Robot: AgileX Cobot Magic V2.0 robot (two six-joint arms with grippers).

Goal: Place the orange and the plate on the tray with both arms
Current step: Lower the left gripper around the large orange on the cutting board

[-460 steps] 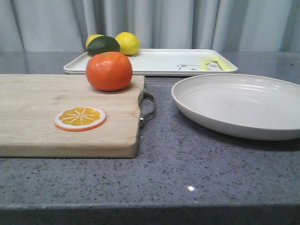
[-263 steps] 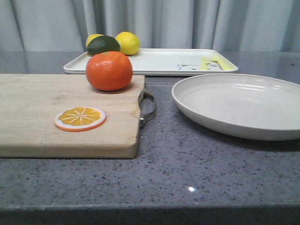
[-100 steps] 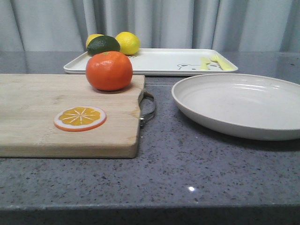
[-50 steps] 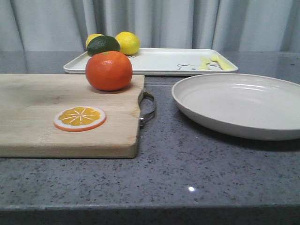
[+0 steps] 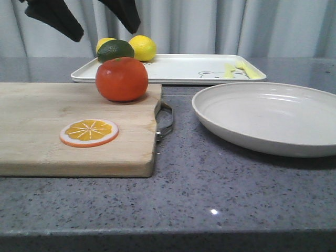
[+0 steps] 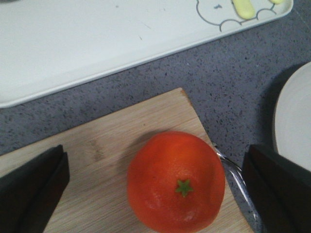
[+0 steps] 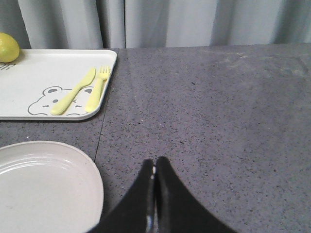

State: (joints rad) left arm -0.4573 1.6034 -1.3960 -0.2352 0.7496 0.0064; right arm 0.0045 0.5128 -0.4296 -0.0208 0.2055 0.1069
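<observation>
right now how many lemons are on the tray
2, both at the far left end of the tray: one lemon beside the dark green fruit, the other lemon mostly hidden behind that fruit. More could sit out of sight behind them.

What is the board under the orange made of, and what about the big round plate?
The cutting board looks like pale unvarnished wood: you can see grain lines, and a metal handle on its end. The plate looks like matte off-white plastic or ceramic; its soft, dull sheen doesn't settle which.
</observation>
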